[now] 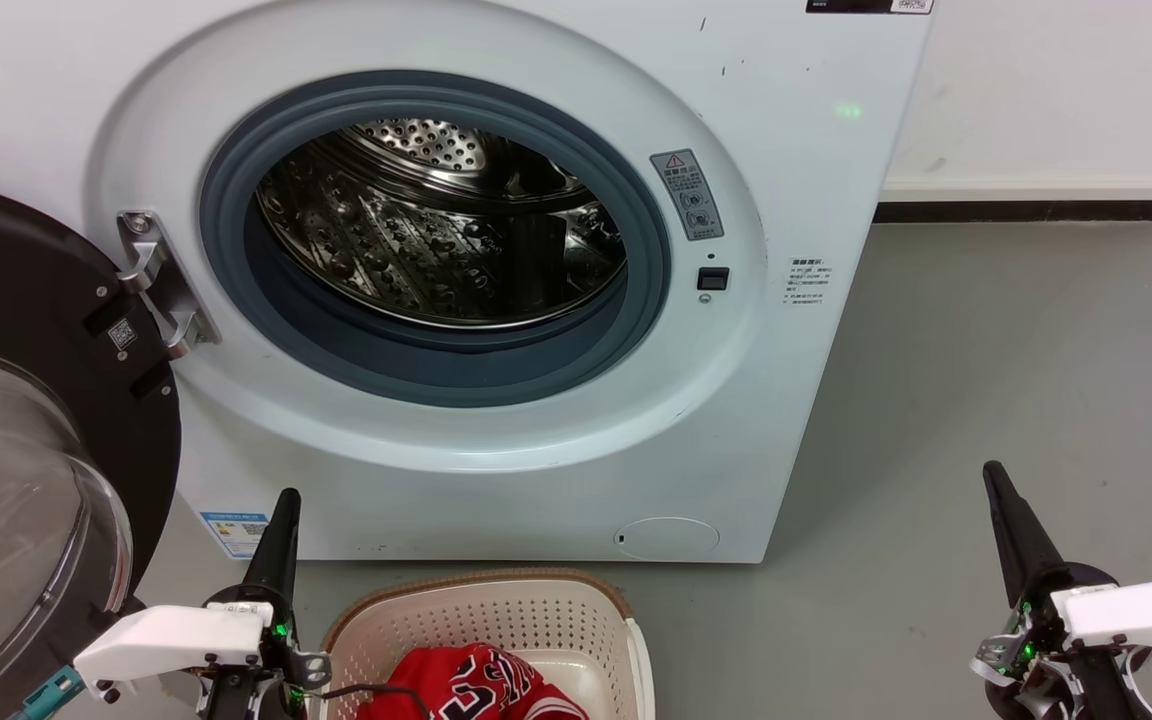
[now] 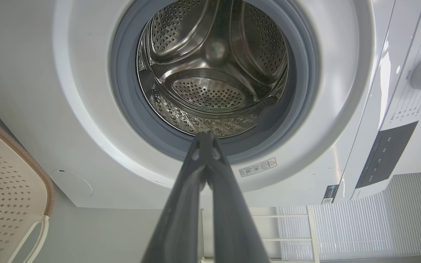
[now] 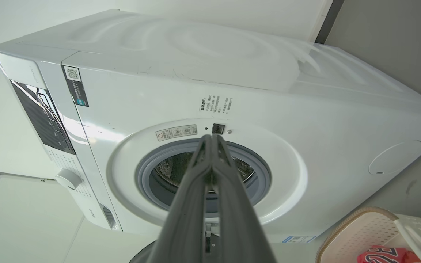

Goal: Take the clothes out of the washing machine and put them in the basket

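Soft red jersey (image 1: pixel 476 685) lies in perforated cream basket (image 1: pixel 536 620) (left fingers (image 1: pixel 276 545), right fingers (image 1: pixel 1011 525) clenched, empty).

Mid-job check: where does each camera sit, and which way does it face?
Head: high, looking forward and down at the washing machine, its open door and the basket; left gripper and right gripper at bottom corners.
Left wrist: low, rolled sideways, aimed into the drum; own shut fingers rise centre.
Right wrist: low, rolled oppositely, facing the machine's front; own shut fingers.
Shared: all three show drum and basket; head and right wrist show the red jersey.
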Controlling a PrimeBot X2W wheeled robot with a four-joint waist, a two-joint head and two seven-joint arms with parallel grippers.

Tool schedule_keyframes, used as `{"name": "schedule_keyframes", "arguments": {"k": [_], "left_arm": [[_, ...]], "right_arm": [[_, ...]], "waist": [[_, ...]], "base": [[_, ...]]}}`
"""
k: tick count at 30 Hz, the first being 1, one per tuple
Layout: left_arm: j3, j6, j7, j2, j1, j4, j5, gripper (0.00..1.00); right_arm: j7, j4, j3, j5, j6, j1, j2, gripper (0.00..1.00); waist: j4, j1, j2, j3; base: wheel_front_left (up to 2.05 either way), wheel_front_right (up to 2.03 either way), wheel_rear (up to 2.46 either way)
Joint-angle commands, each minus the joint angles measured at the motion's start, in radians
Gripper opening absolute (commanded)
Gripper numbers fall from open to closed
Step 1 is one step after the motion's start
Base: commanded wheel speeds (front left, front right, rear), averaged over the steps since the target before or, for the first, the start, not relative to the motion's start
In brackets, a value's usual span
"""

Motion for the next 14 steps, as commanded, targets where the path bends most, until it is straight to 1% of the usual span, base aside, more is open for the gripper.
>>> {"name": "schedule_keyframes", "arguments": {"k": [1,14], "left_arm": [[0.004,-0.005,0.007,0.000,-0.014,0.000,-0.018,0.00],[0.012,-0.015,0.029,-0.002,-0.027,0.005,-0.116,0.00]], "right_arm": [[0.005,0.001,-0.004,0.020,0.000,-0.022,0.000,0.00],[0.022,0.014,-0.020,0.115,0.000,-0.034,0.003,0.00]], "waist": [[0.000,-0.0001,0.0000,0.001],[0.005,-0.0001,0.0000,0.007]], "base": [[0.00,0.00,0.00],[0.00,0.00,0.00]]}}
